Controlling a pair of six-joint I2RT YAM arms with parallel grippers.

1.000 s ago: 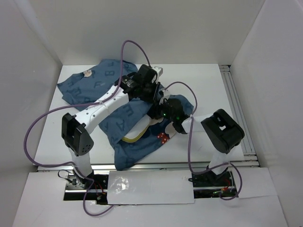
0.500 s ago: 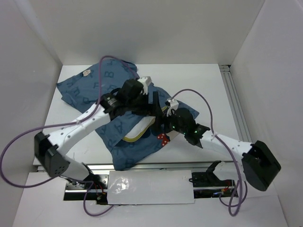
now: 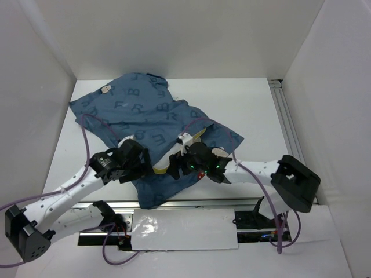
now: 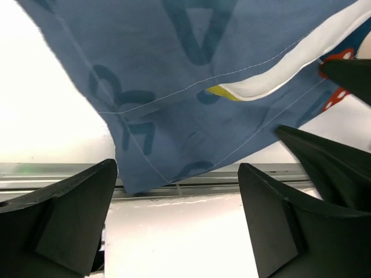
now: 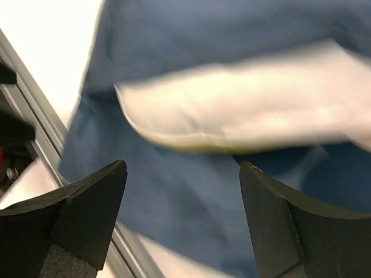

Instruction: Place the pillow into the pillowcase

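The dusty-blue pillowcase (image 3: 139, 113) lies spread from the back left toward the near edge, printed with dark letters. Its mouth faces the front, where the pillow (image 3: 167, 166) shows only a white strip with a yellow seam between the two fabric layers. My left gripper (image 3: 139, 167) hovers open at the front left of the mouth. In the left wrist view the left gripper (image 4: 177, 168) holds nothing, with the pillowcase (image 4: 174, 75) and pillow (image 4: 290, 72) beyond it. My right gripper (image 3: 184, 167) is open over the mouth. The right gripper (image 5: 182, 168) faces the pillow (image 5: 249, 110) and pillowcase (image 5: 191, 202).
A metal rail (image 3: 232, 202) runs along the table's near edge, and the pillowcase corner hangs over it. Another rail (image 3: 288, 127) lines the right side. White walls enclose the table on three sides. Purple cables loop above both arms.
Both grippers have opened and let go of the pillowcase. Both arms have drawn back toward the near edge, uncovering the back of the pillowcase, which now lies flatter.
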